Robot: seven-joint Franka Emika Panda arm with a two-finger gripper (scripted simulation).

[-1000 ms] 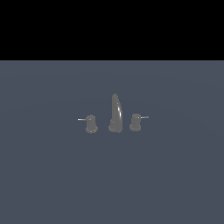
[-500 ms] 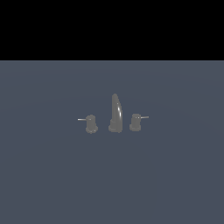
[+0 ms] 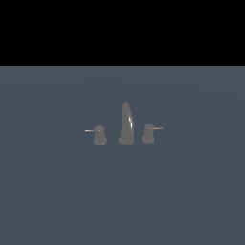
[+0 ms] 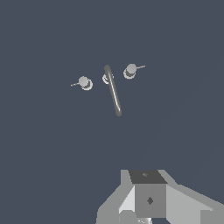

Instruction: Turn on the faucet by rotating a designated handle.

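Grey faucet (image 3: 126, 124) mid-floor on slate-blue surface (image 3: 57, 191): tall curved spout (image 3: 126, 122) between two knobs. Handle (image 3: 148, 133) just right of spout in exterior view, rod pointing right; twin knob (image 3: 99, 135) left. Gripper (image 4: 148, 201) well apart above; open or closed, cannot tell.

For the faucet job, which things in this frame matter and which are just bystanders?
Part of the job:
- handle, the knob whose rod juts toward the exterior view's right
- gripper, far from the faucet, jaw state unclear

Bystanders:
- spout
- twin knob, rod jutting the other way
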